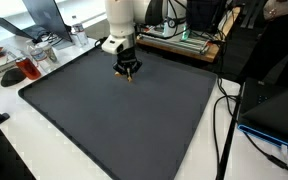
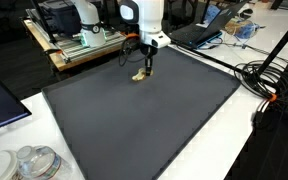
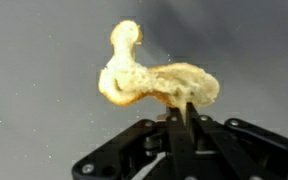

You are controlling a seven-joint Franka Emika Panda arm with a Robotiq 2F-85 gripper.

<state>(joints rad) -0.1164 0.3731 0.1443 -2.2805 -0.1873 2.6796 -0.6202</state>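
My gripper [image 3: 181, 106] is shut on the edge of a pale yellow, crusty piece of food [image 3: 149, 78] that looks like a chip or a bit of bread. In both exterior views the gripper [image 1: 128, 72] [image 2: 147, 70] points straight down at the far part of a dark grey mat [image 1: 124, 120] [image 2: 154, 115], with the food piece [image 2: 140, 76] at its fingertips, at or just above the mat. In the wrist view the food piece fills the middle, with the mat behind it.
A red can [image 1: 6, 72] and clear containers stand beside the mat. Electronics on a wooden board [image 1: 179, 40] [image 2: 84, 45] sit behind the arm. Cables [image 1: 224, 130] [image 2: 269, 85] and a laptop [image 1: 274, 110] lie off the mat's side. Clear containers [image 2: 34, 162] stand near a corner.
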